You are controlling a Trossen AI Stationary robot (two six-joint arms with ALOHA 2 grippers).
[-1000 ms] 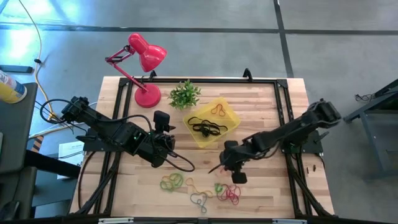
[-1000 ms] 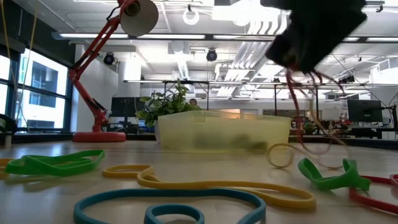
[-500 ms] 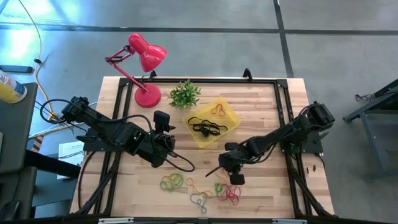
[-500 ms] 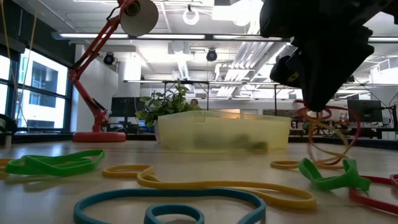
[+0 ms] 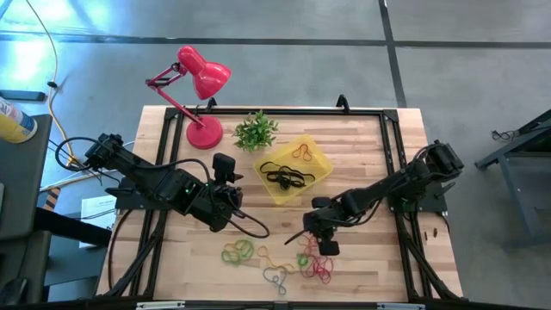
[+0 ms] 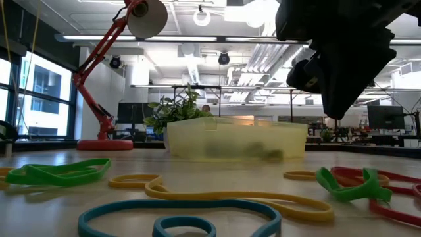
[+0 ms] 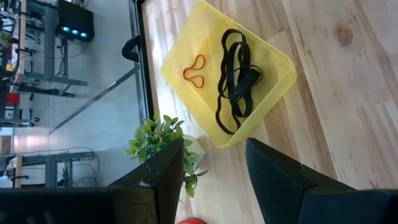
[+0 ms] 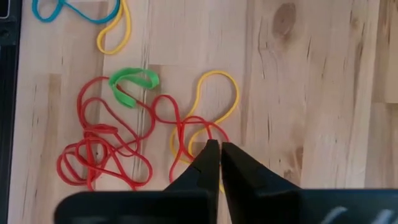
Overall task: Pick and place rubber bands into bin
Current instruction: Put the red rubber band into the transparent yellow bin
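Note:
The yellow bin [image 5: 320,165] [image 7: 186,40] stands at the table's middle and holds black rubber bands [image 7: 236,81] and a small red one [image 7: 196,68]. Loose rubber bands lie flat near the front edge: a red tangle [image 8: 106,149], a green one [image 8: 134,84], a yellow loop [image 8: 214,106] and a blue one [image 6: 177,214]. My right gripper [image 8: 215,146] [image 6: 335,112] hangs shut just above the red and yellow bands, with nothing in it. My left gripper [image 7: 214,165] [image 5: 228,172] waits open left of the bin, pointing at it.
A red desk lamp [image 5: 200,95] and a small green plant [image 5: 256,131] stand at the back left, beside the bin. A black cable [image 5: 250,226] trails from the left arm across the table. Black rails [image 5: 392,172] frame the tabletop.
My right gripper has sunk a little toward the table. The red and yellow bands that hung from its fingers have dropped off and now lie flat on the wood below it.

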